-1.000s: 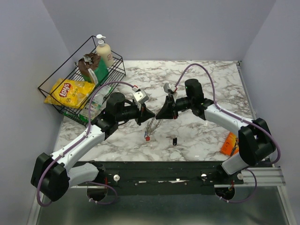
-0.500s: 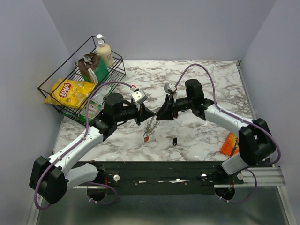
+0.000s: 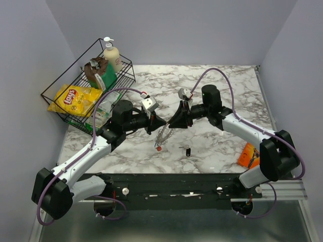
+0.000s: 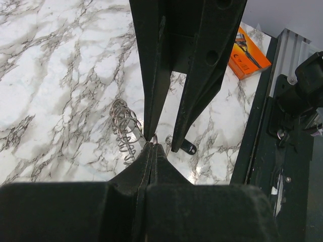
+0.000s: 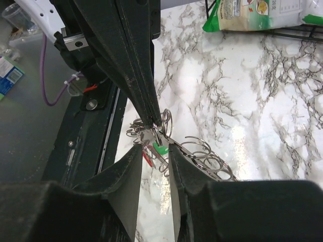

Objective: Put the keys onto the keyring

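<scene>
The left gripper (image 3: 161, 123) is pinched tight on the keyring (image 3: 164, 133), whose wire coils hang between both tools with a red key (image 3: 158, 148) dangling lowest. The ring looks light, springy and slippery, so I would grip the wire close to its split end. The right gripper (image 3: 172, 122) stands narrowly parted around the wire, a green key (image 5: 160, 148) just beyond its tips. A black key (image 3: 187, 150) lies on the table (image 3: 227, 96).

Both arms pair white plastic link shells (image 3: 81, 162) with bulky black joint housings (image 3: 275, 151), bolted to a black base rail (image 3: 171, 191). Purple cables (image 5: 43, 60) loop along each arm. The black fingers (image 4: 204, 60) taper to narrow points.
</scene>
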`<action>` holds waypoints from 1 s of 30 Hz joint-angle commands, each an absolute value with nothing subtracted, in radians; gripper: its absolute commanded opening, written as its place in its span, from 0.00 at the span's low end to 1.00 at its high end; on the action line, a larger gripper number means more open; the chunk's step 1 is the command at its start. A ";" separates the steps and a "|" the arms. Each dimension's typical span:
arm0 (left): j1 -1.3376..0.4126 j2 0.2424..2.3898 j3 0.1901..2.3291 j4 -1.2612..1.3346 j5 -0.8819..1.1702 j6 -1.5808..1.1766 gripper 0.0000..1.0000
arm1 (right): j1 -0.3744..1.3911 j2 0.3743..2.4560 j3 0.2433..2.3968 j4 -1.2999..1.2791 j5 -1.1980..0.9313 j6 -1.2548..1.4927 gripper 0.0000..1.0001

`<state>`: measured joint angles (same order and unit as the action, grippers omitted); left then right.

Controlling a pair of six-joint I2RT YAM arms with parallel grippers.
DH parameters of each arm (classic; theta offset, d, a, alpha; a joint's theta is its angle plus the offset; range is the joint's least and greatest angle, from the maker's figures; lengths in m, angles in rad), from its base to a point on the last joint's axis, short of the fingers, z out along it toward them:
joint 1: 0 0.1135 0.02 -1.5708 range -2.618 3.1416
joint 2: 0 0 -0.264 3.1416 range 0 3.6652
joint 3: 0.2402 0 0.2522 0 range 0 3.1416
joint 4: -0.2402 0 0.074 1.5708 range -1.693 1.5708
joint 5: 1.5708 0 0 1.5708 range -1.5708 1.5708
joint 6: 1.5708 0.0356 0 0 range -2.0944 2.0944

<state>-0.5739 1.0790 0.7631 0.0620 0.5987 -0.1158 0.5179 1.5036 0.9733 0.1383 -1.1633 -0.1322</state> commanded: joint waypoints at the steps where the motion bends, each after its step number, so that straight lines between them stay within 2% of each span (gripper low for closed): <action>1: -0.580 1.078 0.790 0.097 0.635 -0.117 0.00 | 0.523 1.502 0.974 0.172 -1.200 -0.109 0.33; 8: -0.581 1.088 0.792 0.104 0.646 -0.118 0.00 | 0.523 1.519 0.988 0.173 -1.233 -0.095 0.18; 15: -0.587 1.100 0.793 0.117 0.652 -0.126 0.00 | 0.525 1.528 0.994 0.175 -1.258 -0.086 0.11; 16: -0.588 1.103 0.793 0.118 0.650 -0.127 0.00 | 0.526 1.531 0.997 0.175 -1.259 -0.086 0.08; 17: -0.588 1.103 0.792 0.120 0.649 -0.126 0.00 | 0.526 1.529 0.997 0.176 -1.258 -0.084 0.01; 23: -0.589 1.095 0.789 0.127 0.589 -0.141 0.00 | 0.528 1.520 0.974 0.214 -1.227 -0.061 0.01; 26: -0.588 1.069 0.766 0.162 0.516 -0.182 0.16 | 0.526 1.503 0.934 0.305 -1.197 -0.003 0.01; 27: -0.589 1.060 0.750 0.178 0.479 -0.195 0.31 | 0.528 1.500 0.924 0.331 -1.190 0.006 0.01; 30: -0.584 1.019 0.718 0.241 0.430 -0.244 0.55 | 0.528 1.488 0.878 0.441 -1.167 0.093 0.01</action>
